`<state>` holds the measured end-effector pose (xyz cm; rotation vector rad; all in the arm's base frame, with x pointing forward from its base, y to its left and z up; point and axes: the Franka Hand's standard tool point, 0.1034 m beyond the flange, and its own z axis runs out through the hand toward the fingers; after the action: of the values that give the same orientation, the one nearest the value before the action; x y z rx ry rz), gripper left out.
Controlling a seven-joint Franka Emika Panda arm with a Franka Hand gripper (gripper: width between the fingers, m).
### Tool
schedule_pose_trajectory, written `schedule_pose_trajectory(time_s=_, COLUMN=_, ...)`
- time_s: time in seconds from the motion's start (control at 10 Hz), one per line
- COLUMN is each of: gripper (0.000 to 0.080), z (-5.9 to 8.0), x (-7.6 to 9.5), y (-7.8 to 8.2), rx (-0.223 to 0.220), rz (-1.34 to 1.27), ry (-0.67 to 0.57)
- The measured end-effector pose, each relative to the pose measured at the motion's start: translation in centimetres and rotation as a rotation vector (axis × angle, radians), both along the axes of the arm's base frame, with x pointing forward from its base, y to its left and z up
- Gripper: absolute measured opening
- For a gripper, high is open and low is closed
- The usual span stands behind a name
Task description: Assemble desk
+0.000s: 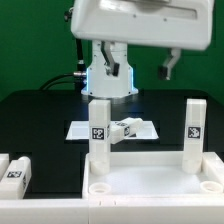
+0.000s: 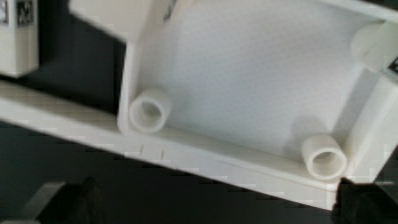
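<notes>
Model desk tabletop (image 1: 150, 188) lies rim-up on the black desk (image 1: 40, 120), at the edge nearest the exterior camera. Everything else is placed from that tabletop.

Two legs stand upright at its far corners. The first leg (image 1: 99, 132) is on the exterior view's left and the second leg (image 1: 195, 132) on the exterior view's right, each w/ a b&w tag facing the camera.

Just beyond the tabletop, twd the robot base (image 1: 108, 78), is the marker board (image 1: 80, 130), flat on the black desk. A third leg (image 1: 128, 128) lies on its side on the board, between the two upright ones.

Off the tabletop's side at the exterior view's left are loose leg pieces (image 1: 15, 170), tagged and lying down, apart from the tabletop.

The arm (image 1: 140, 20) hangs over the tabletop, big and white, mostly cut off by the frame. The pincer (image 2: 210, 214) is above the tabletop's inside, jaws spread wide but not all the way and nothing held. Only dim fingertip shapes show at the wrist pic's edge.

The wrist view also shows two round sockets (image 2: 148, 112) sticking up inside the rim, along one side.
</notes>
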<state>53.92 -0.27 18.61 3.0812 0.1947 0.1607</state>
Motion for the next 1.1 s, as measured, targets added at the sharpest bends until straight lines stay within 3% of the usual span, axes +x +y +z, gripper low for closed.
schedule_pose_trajectory(time_s=0.2, gripper=0.0649, z=-1.0, x=-4.2, y=-1.7, rx=0.054, rz=-0.209, ry=0.033)
schedule_pose_trajectory(time_s=0.7, gripper=0.0649, z=-1.8, x=-4.5, y=-1.9, rx=0.061, rz=-0.274, ry=0.042)
schedule_pose_trajectory(time_s=0.8, gripper=0.0649, z=-3.6, x=-5.8, y=-2.8, rx=0.1, rz=-0.358, ry=0.064)
schedule_pose_trajectory(time_s=1.1, gripper=0.0649, z=-8.3, x=-10.6, y=-3.7, rx=0.158, rz=-0.466, ry=0.092)
